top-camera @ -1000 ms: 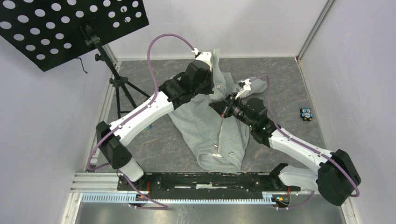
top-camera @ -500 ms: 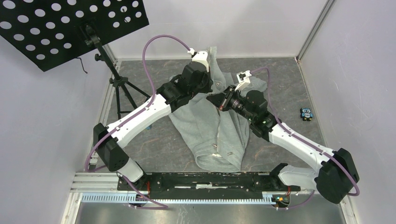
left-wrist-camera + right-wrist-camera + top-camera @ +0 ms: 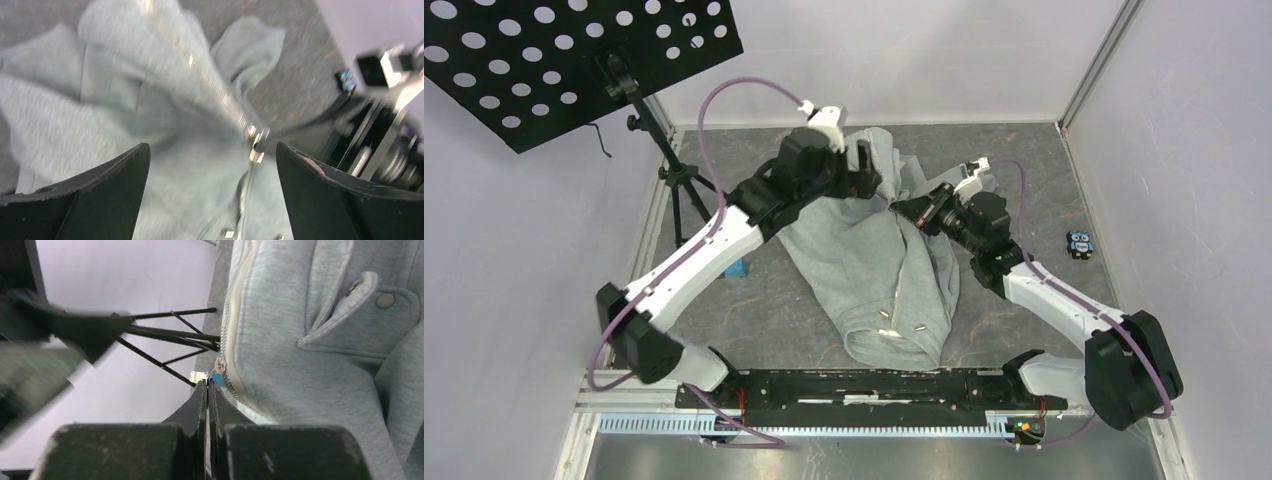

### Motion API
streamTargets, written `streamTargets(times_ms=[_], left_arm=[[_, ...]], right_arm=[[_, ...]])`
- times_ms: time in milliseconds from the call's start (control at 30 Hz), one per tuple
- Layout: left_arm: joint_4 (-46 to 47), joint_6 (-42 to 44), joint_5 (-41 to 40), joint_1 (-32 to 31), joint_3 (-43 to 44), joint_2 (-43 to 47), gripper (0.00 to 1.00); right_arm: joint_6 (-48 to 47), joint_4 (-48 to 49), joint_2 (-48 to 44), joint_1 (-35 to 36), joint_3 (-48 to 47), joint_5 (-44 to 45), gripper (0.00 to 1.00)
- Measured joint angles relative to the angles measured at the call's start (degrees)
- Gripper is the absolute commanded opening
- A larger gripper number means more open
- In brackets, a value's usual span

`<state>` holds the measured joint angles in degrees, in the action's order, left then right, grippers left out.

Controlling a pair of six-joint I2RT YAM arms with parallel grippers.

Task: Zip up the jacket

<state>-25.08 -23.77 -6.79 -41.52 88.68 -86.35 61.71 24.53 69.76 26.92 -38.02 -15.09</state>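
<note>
The light grey jacket (image 3: 874, 260) lies spread on the dark table, collar at the far end. My left gripper (image 3: 871, 172) hovers open over its upper part. In the left wrist view the fleece (image 3: 125, 100) and the metal zipper slider (image 3: 256, 139) show between its wide fingers (image 3: 100, 190), with nothing held. My right gripper (image 3: 899, 205) is shut at the slider, coming in from the right. In the right wrist view its tips (image 3: 207, 384) meet by the slider (image 3: 219, 364) on the pale zipper strip, beside a flap pocket (image 3: 360, 315). It looks shut on the zipper pull.
A black perforated board (image 3: 574, 60) on a tripod (image 3: 679, 190) stands at the far left. A small blue object (image 3: 734, 268) lies left of the jacket. An owl figure (image 3: 1080, 243) sits by the right wall. Walls close in the table.
My left gripper has opened, let go of the jacket and drawn back to the left. My right gripper has moved toward the collar, staying shut.
</note>
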Motion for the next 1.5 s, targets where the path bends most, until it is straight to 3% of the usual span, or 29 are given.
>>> streamTargets(times_ms=[167, 267, 433, 567, 667, 800, 867, 933, 967, 1133, 1333, 1433, 1500], left_arm=[[3.61, -0.81, 4.20, 0.44, -21.88, 15.21, 0.99], [9.86, -2.16, 5.55, -3.58, -33.99, 20.24, 1.00], [20.35, -2.78, 2.69, -16.63, -41.48, 12.11, 1.00], [26.95, -2.97, -1.38, -19.32, -41.81, 3.02, 0.97], [31.39, -3.04, -3.98, -19.37, -41.77, -1.84, 0.83], [35.80, -3.89, -4.63, -19.39, -41.16, -8.02, 0.53], [38.21, -4.55, -4.00, -19.45, -41.16, -10.27, 0.35], [40.98, -5.22, -2.82, -19.47, -41.18, -12.13, 0.03], [42.14, -5.68, -2.32, -19.47, -41.18, -12.81, 0.02], [48.13, -7.32, -0.70, -20.00, -44.48, -13.55, 0.02], [51.56, -9.25, -2.03, -23.41, -50.58, -10.99, 0.05], [48.28, -10.14, -2.10, -23.96, -51.15, -8.17, 0.51], [45.35, -10.97, -1.42, -23.87, -50.95, -6.08, 0.67]], right_arm=[[6.97, -4.90, 3.34, -2.97, -4.15, -1.22, 0.00], [10.82, -6.62, 6.62, -3.89, -8.15, -2.69, 0.00], [15.80, -6.54, 7.63, -4.15, -8.26, -4.13, 0.00], [17.99, -6.58, 7.63, -4.17, -8.26, -4.20, 0.00], [19.52, -6.36, 7.54, -4.17, -8.20, -4.17, 0.00], [21.35, -5.99, 7.54, -4.17, -8.02, -4.20, 0.00], [22.25, -5.73, 7.54, -4.17, -8.02, -4.26, 0.00], [22.97, -5.75, 7.61, -4.15, -8.02, -4.46, 0.00], [23.26, -5.64, 7.67, -4.15, -8.02, -4.46, 0.00], [23.85, -2.03, 9.55, -4.61, -8.87, -4.20, 0.00], [22.53, 0.72, 21.62, -5.51, -21.57, -5.51, 0.00], [21.92, 2.01, 21.81, -5.55, -21.49, -6.16, 0.00], [21.27, 3.43, 21.77, -5.55, -20.81, -6.93, 0.00]])
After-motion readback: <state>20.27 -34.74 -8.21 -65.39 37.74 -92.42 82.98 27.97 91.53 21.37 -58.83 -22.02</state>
